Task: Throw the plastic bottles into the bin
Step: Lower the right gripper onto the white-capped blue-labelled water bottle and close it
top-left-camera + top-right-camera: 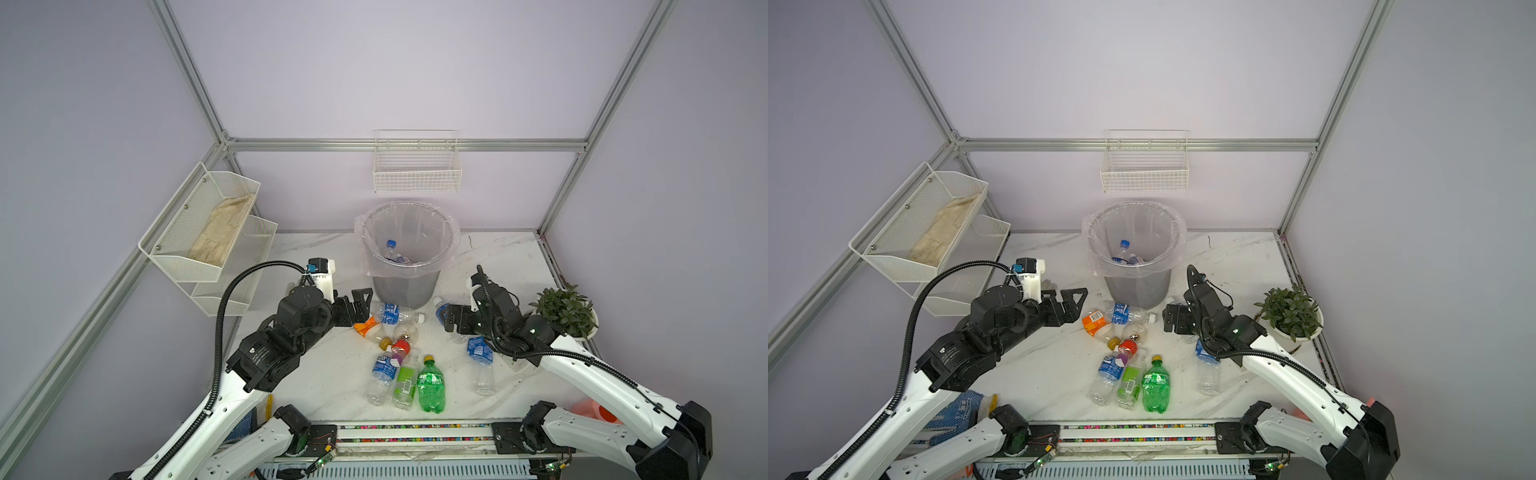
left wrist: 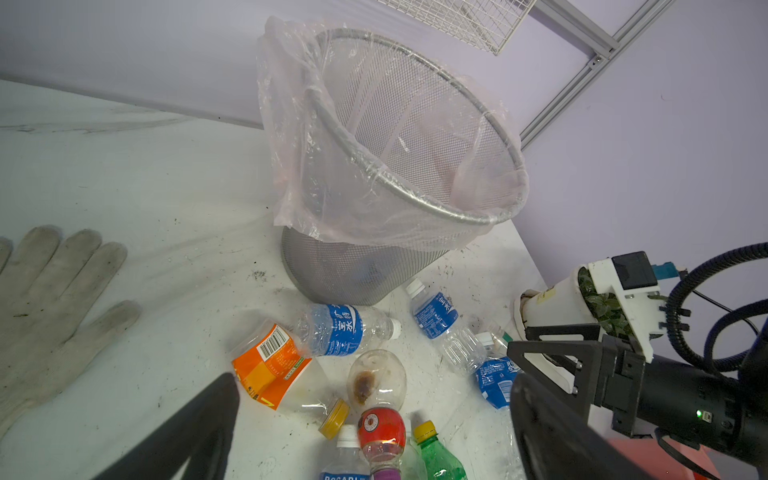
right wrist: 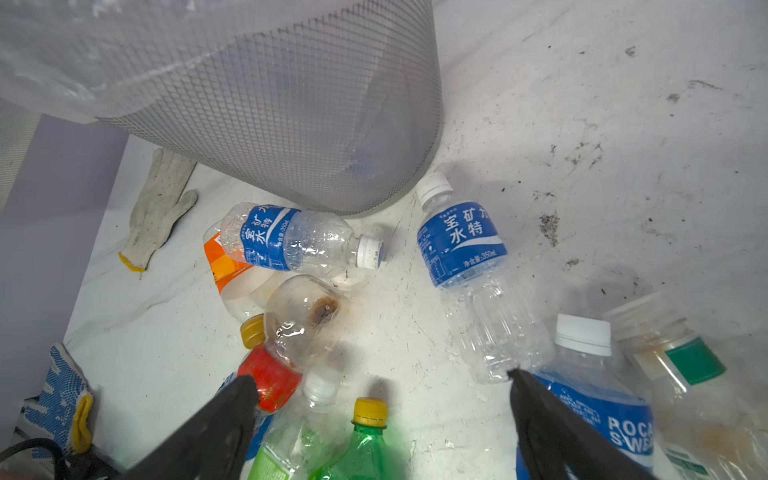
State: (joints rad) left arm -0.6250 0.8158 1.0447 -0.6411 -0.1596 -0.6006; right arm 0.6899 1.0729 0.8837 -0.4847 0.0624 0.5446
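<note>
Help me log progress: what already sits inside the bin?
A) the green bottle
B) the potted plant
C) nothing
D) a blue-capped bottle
D: a blue-capped bottle shows inside the bin, while the green bottle lies out on the table.

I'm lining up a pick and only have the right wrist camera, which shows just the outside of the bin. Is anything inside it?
Observer: Yes. In both top views a blue-capped bottle lies inside the bin.
Operator: Is the left gripper carrying anything? I can't see it from here.
Observer: No. The left gripper is open and empty, near the orange-labelled bottle.
</note>
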